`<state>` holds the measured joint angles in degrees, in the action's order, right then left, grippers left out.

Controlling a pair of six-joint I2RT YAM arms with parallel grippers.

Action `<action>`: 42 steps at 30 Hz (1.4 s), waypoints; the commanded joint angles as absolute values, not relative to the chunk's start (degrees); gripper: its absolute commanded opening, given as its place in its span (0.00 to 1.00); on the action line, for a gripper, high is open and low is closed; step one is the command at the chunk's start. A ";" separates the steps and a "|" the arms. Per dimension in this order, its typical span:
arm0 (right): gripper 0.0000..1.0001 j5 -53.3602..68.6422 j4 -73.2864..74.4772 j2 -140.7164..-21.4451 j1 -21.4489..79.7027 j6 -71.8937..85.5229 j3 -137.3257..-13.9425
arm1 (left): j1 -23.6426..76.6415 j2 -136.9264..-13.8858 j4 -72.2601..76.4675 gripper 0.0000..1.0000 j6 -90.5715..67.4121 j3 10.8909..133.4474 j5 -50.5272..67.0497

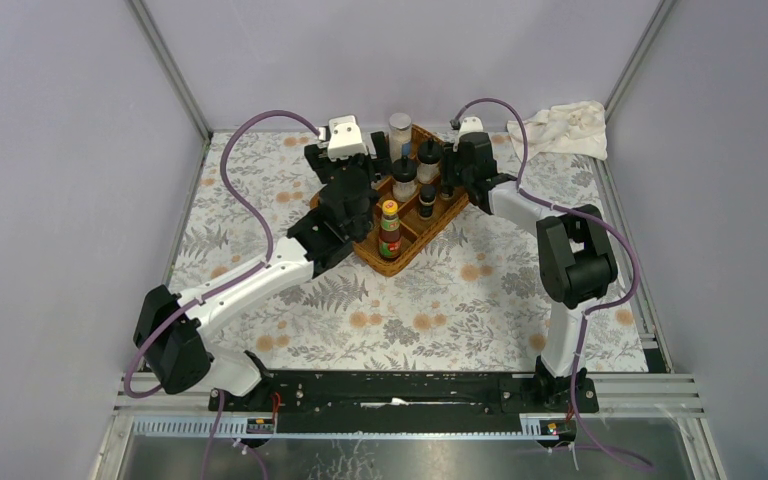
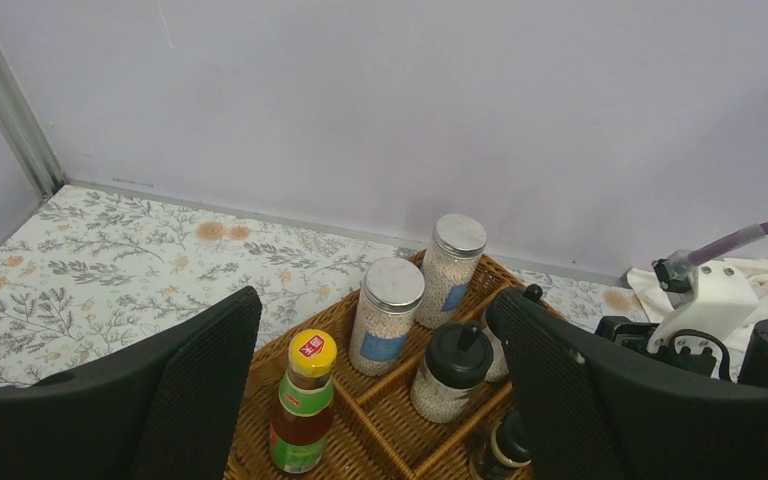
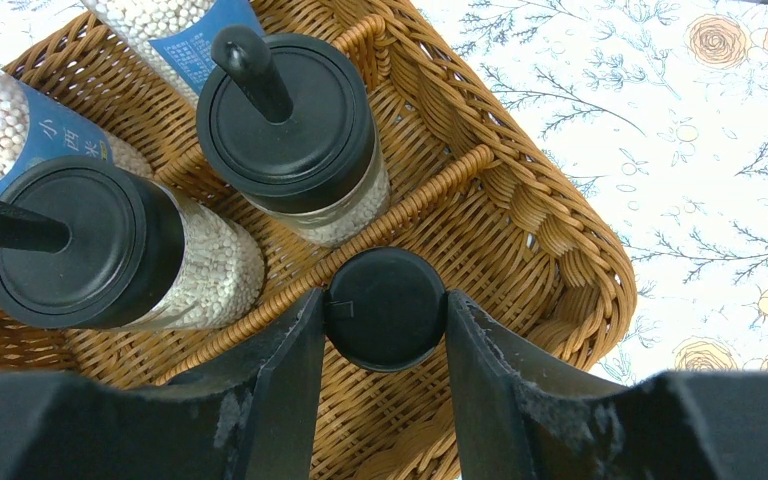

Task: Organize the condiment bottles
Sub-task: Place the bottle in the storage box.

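While hard beside two black-lidded jars, right gripper in pinch on black-capped bottle; left gripper wide apart.

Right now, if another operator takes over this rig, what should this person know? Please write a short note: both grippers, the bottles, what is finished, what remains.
Left gripper: open, empty, hovering at the wicker tray's left side.
Right gripper: shut on the small black-capped bottle, inside a tray compartment.
Also in the tray: yellow-capped sauce bottle, two silver-lidded blue-labelled jars, two black-lidded jars of white grains.
Done: every bottle in view is in the tray.
Left: probably release the black-capped bottle and pull back; part of the tablecloth is hidden, so check there.
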<state>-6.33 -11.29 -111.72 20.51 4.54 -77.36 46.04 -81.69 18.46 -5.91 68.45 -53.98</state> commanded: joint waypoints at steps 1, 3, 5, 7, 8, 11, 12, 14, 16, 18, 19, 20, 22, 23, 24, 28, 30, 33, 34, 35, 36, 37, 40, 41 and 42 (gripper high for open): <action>0.09 -6.45 -12.26 -112.21 20.92 4.04 -76.51 | 45.62 -82.16 20.92 0.92 -7.01 68.34 -54.79; 0.21 -6.42 -12.30 -112.08 20.92 4.05 -76.31 | 45.57 -82.13 20.85 0.93 -7.07 68.32 -54.82; 0.35 -6.51 -12.18 -111.98 20.92 4.20 -76.14 | 45.61 -82.16 20.75 0.93 -7.20 68.35 -54.78; 0.45 -6.53 -12.07 -111.91 20.90 4.12 -76.11 | 45.60 -82.18 20.66 0.93 -7.29 68.33 -54.87; 0.48 -6.58 -12.00 -111.89 20.92 4.13 -76.11 | 45.61 -82.18 20.58 0.93 -7.35 68.37 -54.92; 0.60 -6.57 -11.96 -111.80 20.92 4.10 -76.03 | 45.61 -82.18 20.50 0.94 -7.38 68.31 -54.88; 0.63 -6.51 -11.95 -111.75 20.92 4.09 -76.03 | 45.57 -82.18 20.48 0.94 -7.38 68.36 -54.93; 0.68 -6.58 -11.95 -111.71 20.92 4.04 -75.98 | 45.61 -82.18 20.43 0.94 -7.38 68.34 -54.96; 0.72 -6.55 -11.90 -111.62 20.91 4.05 -75.94 | 45.60 -82.11 20.39 0.94 -7.47 68.33 -54.99; 0.76 -6.52 -11.94 -111.64 20.92 4.10 -75.94 | 45.61 -82.09 20.31 0.94 -7.55 68.30 -54.99; 0.77 -6.51 -11.95 -111.62 20.91 4.09 -75.99 | 45.61 -82.09 20.24 0.94 -7.63 68.31 -54.94; 0.78 -6.47 -11.95 -111.54 20.92 4.07 -76.02 | 45.58 -82.09 20.22 0.94 -7.64 68.37 -54.99; 0.82 -6.36 -11.95 -111.47 20.92 4.04 -76.09 | 45.50 -82.09 20.13 0.94 -7.73 68.39 -54.99; 0.83 -6.29 -11.90 -111.43 20.92 3.98 -76.19 | 45.52 -82.05 20.13 0.94 -7.73 68.40 -54.98; 0.84 -6.25 -11.87 -111.30 20.92 3.92 -76.32 | 45.54 -82.08 20.06 0.94 -7.73 68.47 -54.91; 0.87 -6.07 -11.28 -110.57 20.91 3.65 -77.19 | 45.59 -82.56 19.24 0.95 -6.75 70.05 -54.25; 0.90 -5.94 -10.43 -110.05 20.87 3.16 -78.63 | 45.53 -83.06 18.17 0.99 -4.94 72.50 -52.79; 0.92 -5.75 -8.38 -109.31 20.92 2.39 -82.74 | 44.93 -84.55 15.67 0.99 -0.77 78.76 -50.11; 0.92 -5.76 -7.38 -109.11 20.86 1.97 -84.55 | 44.35 -85.25 14.66 0.99 1.30 81.42 -48.57; 0.93 -5.76 -6.27 -109.08 20.85 1.43 -86.63 | 43.80 -86.08 13.96 0.99 3.68 83.73 -46.98; 0.94 -5.91 -5.50 -109.04 20.91 0.62 -88.63 | 42.89 -86.56 13.93 0.99 5.09 85.60 -45.56; 0.94 -6.15 -4.73 -108.99 20.92 0.26 -90.48 | 41.74 -87.06 14.50 0.99 6.13 87.09 -44.16; 0.96 -6.16 -2.94 -109.04 20.55 -3.78 -95.92 | 35.75 -88.26 14.51 0.99 4.48 90.20 -37.00; 0.96 -6.15 -2.74 -108.99 20.30 -4.68 -97.38 | 32.98 -88.65 14.31 0.99 2.66 90.75 -33.39; 0.97 -6.23 -2.46 -109.01 19.92 -5.39 -99.03 | 30.05 -89.24 14.29 0.99 0.71 91.15 -29.76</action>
<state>-6.37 -4.38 -111.70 20.51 -0.30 -92.25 38.65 -87.29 14.68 2.02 88.40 -42.04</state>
